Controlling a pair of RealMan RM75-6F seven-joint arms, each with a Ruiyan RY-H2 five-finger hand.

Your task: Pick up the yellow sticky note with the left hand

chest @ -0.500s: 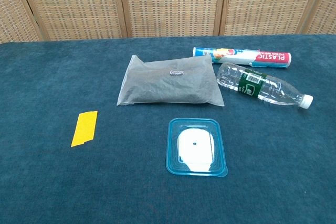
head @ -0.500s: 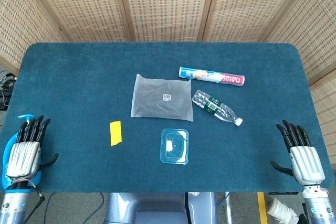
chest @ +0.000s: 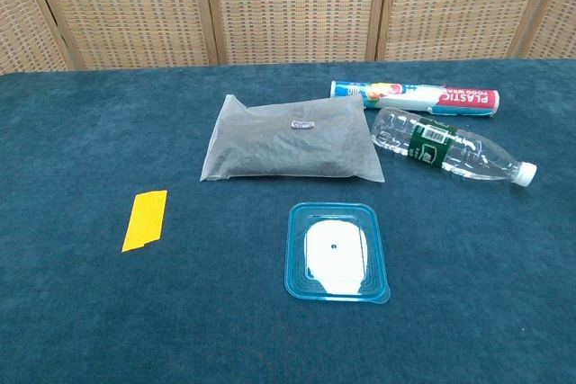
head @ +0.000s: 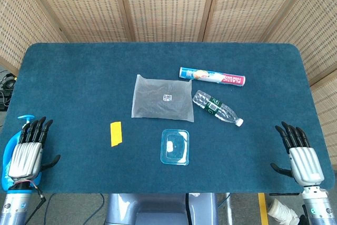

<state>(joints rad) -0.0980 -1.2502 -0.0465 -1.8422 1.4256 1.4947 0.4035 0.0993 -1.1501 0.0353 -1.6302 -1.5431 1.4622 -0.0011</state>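
The yellow sticky note [head: 116,133] [chest: 146,219] lies flat on the blue table cloth, left of centre. My left hand [head: 27,153] hovers at the near left corner of the table, well to the left of the note, fingers spread and holding nothing. At the near right corner my right hand [head: 301,158] is also empty with fingers apart. Neither hand shows in the chest view.
A grey plastic bag [head: 162,98] lies in the middle, a blue-rimmed container lid [head: 175,147] in front of it. A clear water bottle [head: 217,108] and a roll of plastic wrap [head: 212,76] lie to the right. Wicker screens stand behind the table [head: 73,67].
Both hands have stayed almost where they were. The objects have not moved.
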